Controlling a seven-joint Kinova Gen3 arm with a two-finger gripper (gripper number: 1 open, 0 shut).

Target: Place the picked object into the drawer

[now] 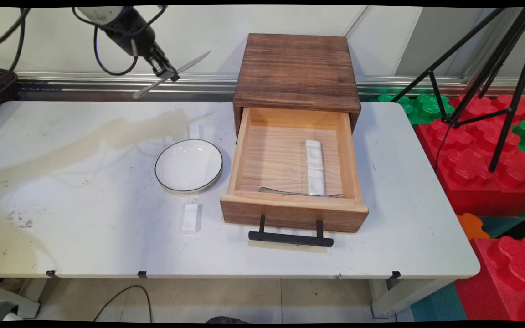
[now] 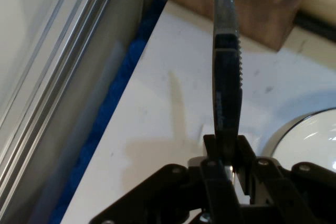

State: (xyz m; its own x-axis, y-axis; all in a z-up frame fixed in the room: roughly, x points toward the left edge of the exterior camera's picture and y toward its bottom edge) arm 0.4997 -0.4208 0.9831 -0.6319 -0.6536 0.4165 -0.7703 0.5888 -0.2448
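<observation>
The gripper (image 1: pixel 167 74) hangs high above the surface (image 1: pixel 84 218), jaws clamped on a knife (image 1: pixel 171 75), beyond the plate (image 1: pixel 188 165) and left of the open drawer (image 1: pixel 290 182).

My fixed camera stands above the table's (image 1: pixel 84 228) near edge, looking down across it to the wall behind. My hand camera rides the raised arm at the far left, looking along the gripper (image 2: pixel 224 153) close past the knife (image 2: pixel 227 66) down onto the table's far edge. Both views share the plate (image 1: pixel 188 165) and the wooden drawer box (image 1: pixel 296 70), cut off at the hand view's edges.
</observation>
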